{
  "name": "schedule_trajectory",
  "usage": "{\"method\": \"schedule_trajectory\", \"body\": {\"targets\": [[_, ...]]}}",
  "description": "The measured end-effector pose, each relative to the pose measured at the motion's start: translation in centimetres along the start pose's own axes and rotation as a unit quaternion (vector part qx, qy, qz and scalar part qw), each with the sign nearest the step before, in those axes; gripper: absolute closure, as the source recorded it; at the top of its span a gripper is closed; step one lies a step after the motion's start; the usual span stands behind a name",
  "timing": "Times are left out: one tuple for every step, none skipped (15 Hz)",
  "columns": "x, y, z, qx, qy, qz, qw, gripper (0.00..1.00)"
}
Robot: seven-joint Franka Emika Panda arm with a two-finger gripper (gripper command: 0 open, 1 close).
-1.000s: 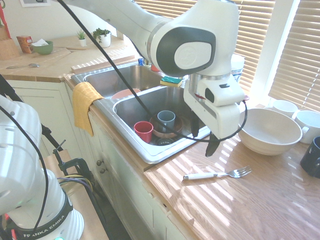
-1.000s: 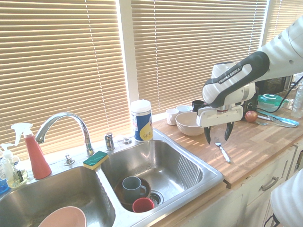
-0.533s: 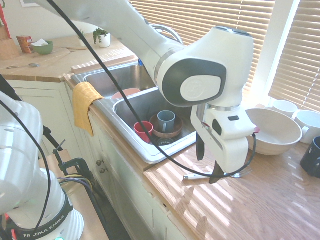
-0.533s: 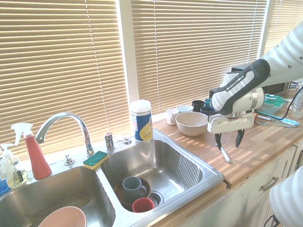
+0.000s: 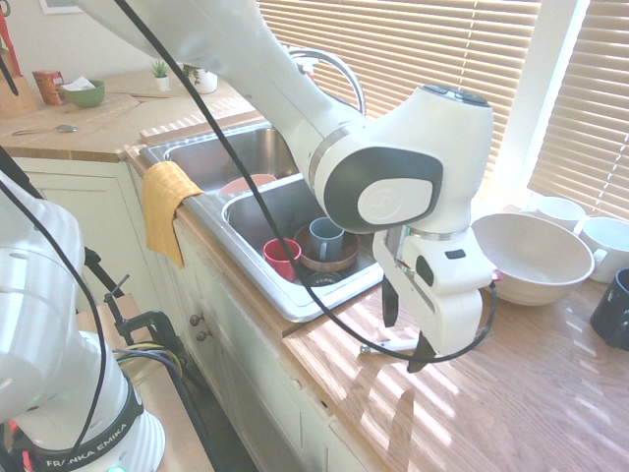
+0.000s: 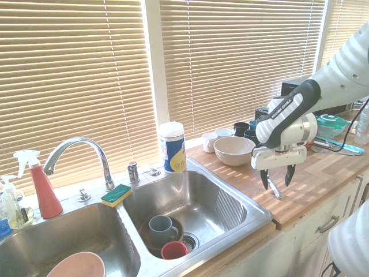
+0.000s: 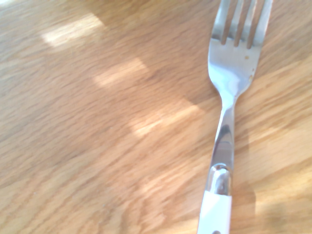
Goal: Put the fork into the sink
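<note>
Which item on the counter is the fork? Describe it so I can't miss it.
Right of the sink, on the wooden counter, the fork lies flat under the open gripper. It alone has a white handle and silvery tines; its neighbours are bowls and mugs.

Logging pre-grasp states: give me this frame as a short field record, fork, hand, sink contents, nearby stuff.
fork: flat on the wooden counter, white handle, metal tines, not held
hand: open, pointing down, well above the fork, one finger either side of it in the second exterior view
contact: none visible
sink: right basin holds a grey mug in a brown dish and a red cup
left basin: pink bowl
near fork: white bowl on the counter
task state: fork not yet in sink
</note>
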State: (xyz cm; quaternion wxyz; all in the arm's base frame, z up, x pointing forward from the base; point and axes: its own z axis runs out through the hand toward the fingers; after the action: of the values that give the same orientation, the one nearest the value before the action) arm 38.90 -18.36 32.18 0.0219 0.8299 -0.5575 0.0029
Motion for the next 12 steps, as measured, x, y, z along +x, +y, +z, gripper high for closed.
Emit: {"method": "schedule_trajectory", "body": {"targets": [[-0.1, 0.11, 0.24, 0.001, 0.0, -0.001, 1.0, 1.0], [-0.23, 0.27, 0.52, 0.0, -0.001, -0.001, 1.0, 1.0], [-0.31, 0.4, 0.72, 0.001, -0.001, -0.002, 1.0, 1.0], [-0.36, 0.47, 0.86, 0.001, -0.001, -0.004, 1.0, 1.0], [-0.42, 0.5, 0.93, 0.003, -0.001, -0.005, 1.0, 1.0], [-0.42, 0.51, 0.95, 0.004, 0.0, -0.005, 1.0, 1.0], [-0.4, 0.5, 0.94, 0.005, 0.001, -0.005, 1.0, 1.0], [-0.38, 0.52, 0.95, 0.005, 0.001, -0.005, 1.0, 1.0], [-0.34, 0.57, 0.96, 0.005, 0.001, -0.005, 1.0, 1.0], [-0.29, 0.62, 0.97, 0.005, 0.001, -0.006, 1.0, 1.0], [-0.27, 0.64, 0.97, 0.006, 0.001, -0.006, 1.0, 1.0], [-0.25, 0.65, 0.98, 0.007, 0.001, -0.006, 1.0, 1.0]]}}
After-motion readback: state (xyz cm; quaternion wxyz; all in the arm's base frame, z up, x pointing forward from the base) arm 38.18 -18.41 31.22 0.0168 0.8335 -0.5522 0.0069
